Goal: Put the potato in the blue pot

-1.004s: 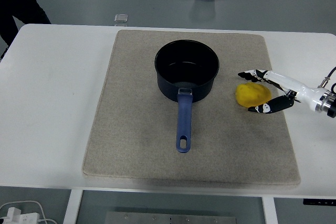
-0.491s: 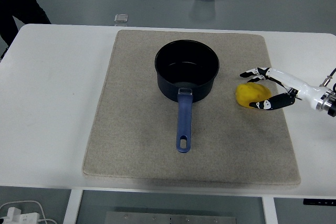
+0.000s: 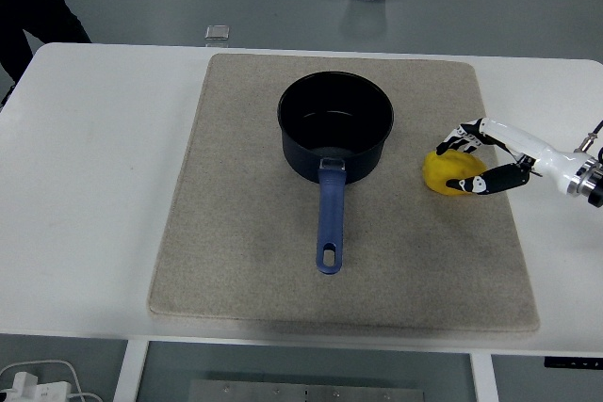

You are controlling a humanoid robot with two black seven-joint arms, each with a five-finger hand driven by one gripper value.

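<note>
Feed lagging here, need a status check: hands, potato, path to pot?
Right hand closing around potato, potato on the mat. Left hand out of view. Pot empty, path clear.

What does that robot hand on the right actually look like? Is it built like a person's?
Roughly. The right hand has slim jointed fingers that are mostly black with small white patches near the tips, and a thumb built the same way. The palm and back are a smooth white shell. At the wrist sits a dark round metal joint, with a thin black cable looping above it. No sleeve or cover.
</note>
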